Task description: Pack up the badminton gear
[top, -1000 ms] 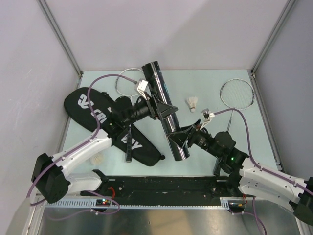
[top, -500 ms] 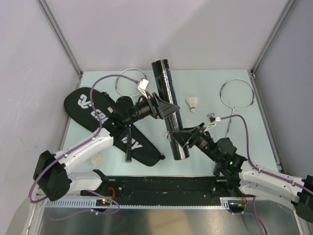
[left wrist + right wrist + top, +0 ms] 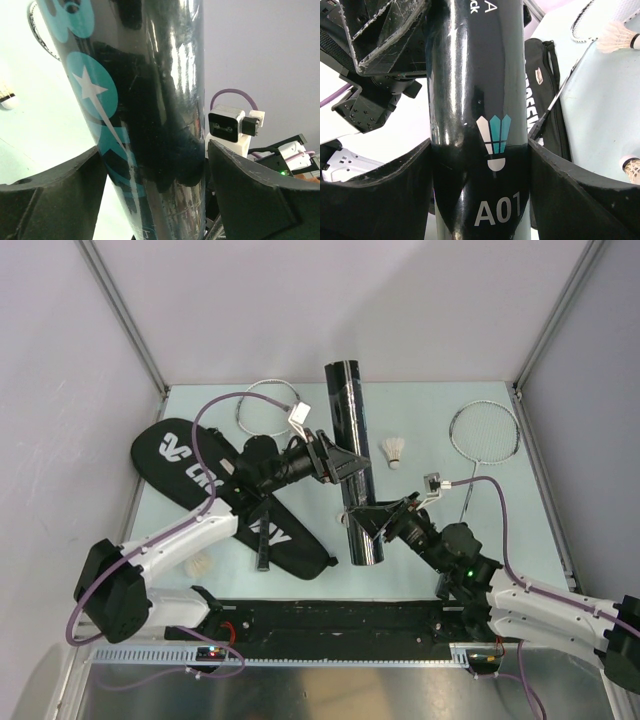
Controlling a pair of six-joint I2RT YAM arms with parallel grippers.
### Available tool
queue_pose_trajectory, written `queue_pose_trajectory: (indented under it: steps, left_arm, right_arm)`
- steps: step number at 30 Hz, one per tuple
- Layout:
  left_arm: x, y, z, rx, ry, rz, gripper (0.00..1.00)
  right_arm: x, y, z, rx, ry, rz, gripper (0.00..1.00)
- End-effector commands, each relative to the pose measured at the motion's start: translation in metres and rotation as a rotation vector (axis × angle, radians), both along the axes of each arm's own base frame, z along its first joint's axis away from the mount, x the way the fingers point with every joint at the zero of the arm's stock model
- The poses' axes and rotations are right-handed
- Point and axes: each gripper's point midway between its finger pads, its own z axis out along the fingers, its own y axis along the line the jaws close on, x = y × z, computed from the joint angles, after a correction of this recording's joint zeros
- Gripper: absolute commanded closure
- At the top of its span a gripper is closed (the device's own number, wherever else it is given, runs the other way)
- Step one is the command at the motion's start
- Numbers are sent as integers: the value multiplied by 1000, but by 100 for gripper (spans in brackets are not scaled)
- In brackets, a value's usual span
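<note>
A long black tube [image 3: 345, 410] is held over the middle of the worktop [image 3: 440, 400], tilted, with its far end raised toward the back wall. It is clamped at one place. The left jaws are open around its middle and the right jaws are closed around it nearer the robot. In the right wrist view the pair is seen pressed against the glossy wall.

The left jaws are probably meant to steady a long, slippery thing while it is aimed, perhaps for loading. A white shuttlecock [image 3: 396, 451] lies just right of the tube, and a second shuttlecock [image 3: 200, 566] lies by the left arm. The black racket bag [image 3: 175, 452] is laid flat at the left, with one racket [image 3: 262, 540] across it. The other racket [image 3: 485, 430] lies at the far right.

Whether the tube's ends are capped, what is inside it, and whether its near end touches the worktop cannot be told. The bag's opening cannot be made out. Part of the left racket's shaft is hidden behind the left arm.
</note>
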Motion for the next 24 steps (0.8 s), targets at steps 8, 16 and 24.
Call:
queue_pose_trajectory:
  steps: [8,16,24]
  left_arm:
    - [-14,-15,23,-38,-72,-125,24]
    - [-16,-14,25,-44,-81,-132,32]
    - [-18,0,27,-43,-105,-124,43]
  right_arm:
    - [-3,-3,25,67,-60,-1,61]
    - [-7,-1,25,65,-61,17,58]
    - [-12,-9,13,-54,-95,20,22]
